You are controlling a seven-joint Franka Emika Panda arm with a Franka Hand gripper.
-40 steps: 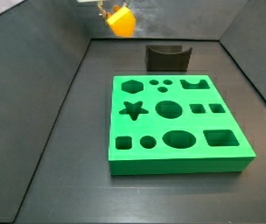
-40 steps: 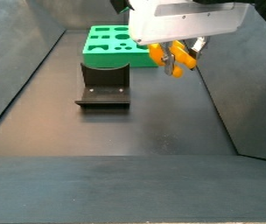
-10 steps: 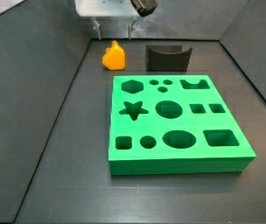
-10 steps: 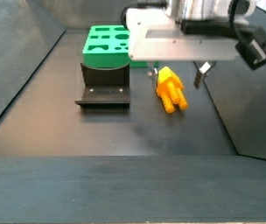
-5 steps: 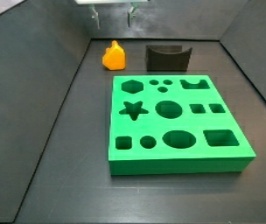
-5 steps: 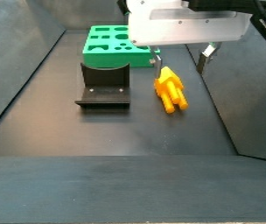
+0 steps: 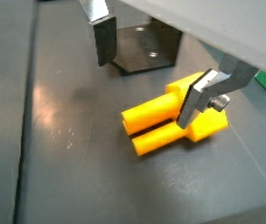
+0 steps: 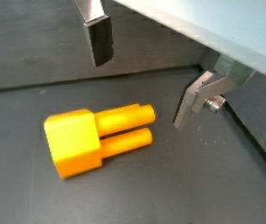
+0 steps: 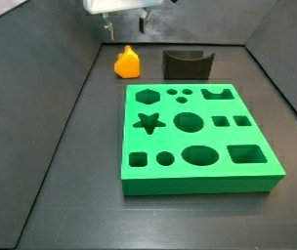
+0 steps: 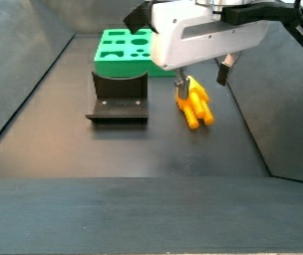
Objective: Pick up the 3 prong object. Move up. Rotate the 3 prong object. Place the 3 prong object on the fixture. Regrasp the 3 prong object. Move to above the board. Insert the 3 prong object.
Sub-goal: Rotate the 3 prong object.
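Small orange-yellow plastic 3 prong object (image 8: pixel 91 140) lies on the floor beside the dark notched fixture (image 7: pixel 143 48) | gripper (image 8: pixel 147 74) hovers above it, jaws open and empty | you'd judge it light, stiff, slippery: grip its blocky body.

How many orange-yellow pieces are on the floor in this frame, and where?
1. The 3 prong object lies on the dark floor beside the fixture, clear of the board. The open gripper hangs above it, touching nothing. None shows elsewhere; the arm hides some floor.
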